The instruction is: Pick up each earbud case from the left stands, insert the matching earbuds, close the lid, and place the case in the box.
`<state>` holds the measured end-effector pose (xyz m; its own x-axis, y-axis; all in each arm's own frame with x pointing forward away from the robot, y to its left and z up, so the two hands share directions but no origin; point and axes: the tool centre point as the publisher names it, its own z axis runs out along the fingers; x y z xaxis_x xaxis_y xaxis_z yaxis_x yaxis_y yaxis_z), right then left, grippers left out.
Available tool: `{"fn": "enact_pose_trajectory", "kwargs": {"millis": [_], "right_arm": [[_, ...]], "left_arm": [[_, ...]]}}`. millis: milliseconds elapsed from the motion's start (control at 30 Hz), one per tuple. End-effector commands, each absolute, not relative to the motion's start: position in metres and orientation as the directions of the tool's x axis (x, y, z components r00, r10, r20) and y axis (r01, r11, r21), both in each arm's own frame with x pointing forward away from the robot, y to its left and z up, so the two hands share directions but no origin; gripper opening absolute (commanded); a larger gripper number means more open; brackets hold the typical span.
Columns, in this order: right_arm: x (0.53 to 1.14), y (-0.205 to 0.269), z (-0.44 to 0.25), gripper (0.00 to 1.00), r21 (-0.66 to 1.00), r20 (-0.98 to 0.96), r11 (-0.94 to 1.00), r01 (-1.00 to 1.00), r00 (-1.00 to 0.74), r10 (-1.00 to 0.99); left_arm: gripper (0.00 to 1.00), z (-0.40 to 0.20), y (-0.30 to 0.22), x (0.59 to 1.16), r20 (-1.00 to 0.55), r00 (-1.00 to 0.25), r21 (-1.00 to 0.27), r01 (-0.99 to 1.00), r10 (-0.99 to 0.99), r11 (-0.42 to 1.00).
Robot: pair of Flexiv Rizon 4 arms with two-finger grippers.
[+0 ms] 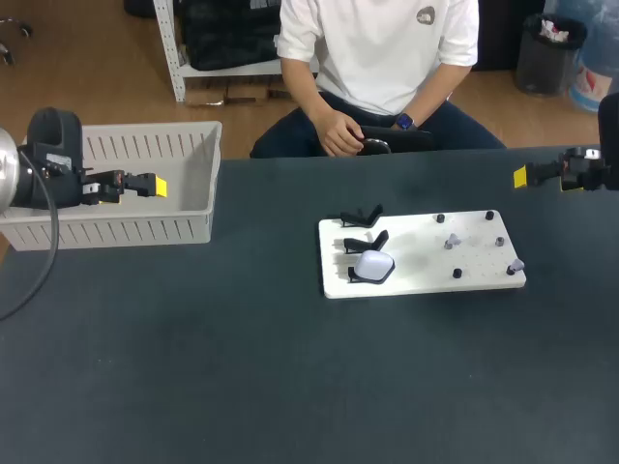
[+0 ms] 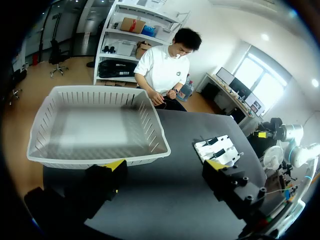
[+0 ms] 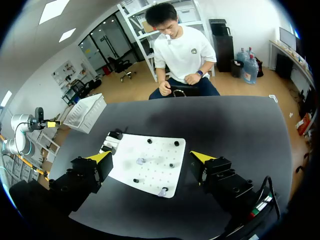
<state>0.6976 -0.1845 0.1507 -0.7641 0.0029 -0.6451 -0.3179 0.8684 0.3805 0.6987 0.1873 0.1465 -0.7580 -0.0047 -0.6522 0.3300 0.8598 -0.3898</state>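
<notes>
Earbud case, white and rounded (image 1: 372, 265), lies between the arms; the right end effector (image 1: 522, 177) seems nearer than the left end effector (image 1: 155, 186). Both gape, empty.

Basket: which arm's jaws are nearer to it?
Left. Jaws of the left arm hover open at the rim of the basket; those of the right arm are across the table, beyond the white board.
</notes>
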Motion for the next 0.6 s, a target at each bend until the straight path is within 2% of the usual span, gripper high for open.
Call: {"fn": "enact_pose_trajectory", "kwargs": {"millis": [33, 433, 500, 600], "right_arm": [[0.699, -0.185, 0.15, 1.0, 0.38, -0.645, 0.868, -0.319, -0.764, 0.002], [0.699, -0.185, 0.15, 1.0, 0.38, -0.645, 0.868, -0.319, -0.764, 0.002], [0.699, -0.185, 0.15, 1.0, 0.38, -0.645, 0.868, -0.319, -0.764, 0.002], [0.699, -0.185, 0.15, 1.0, 0.38, -0.645, 0.868, -0.319, -0.764, 0.002]], "left_arm": [[1.0, 0.149, 0.185, 0.7, -0.644, -0.765, -0.383, 0.322, -0.001, 0.866], [1.0, 0.149, 0.185, 0.7, -0.644, -0.765, -0.383, 0.322, -0.001, 0.866], [1.0, 0.151, 0.181, 0.701, -0.715, -0.695, -0.377, 0.472, 0.073, 0.797], [1.0, 0.15, 0.174, 0.703, -0.813, -0.554, -0.296, 0.659, 0.179, 0.692]]}}
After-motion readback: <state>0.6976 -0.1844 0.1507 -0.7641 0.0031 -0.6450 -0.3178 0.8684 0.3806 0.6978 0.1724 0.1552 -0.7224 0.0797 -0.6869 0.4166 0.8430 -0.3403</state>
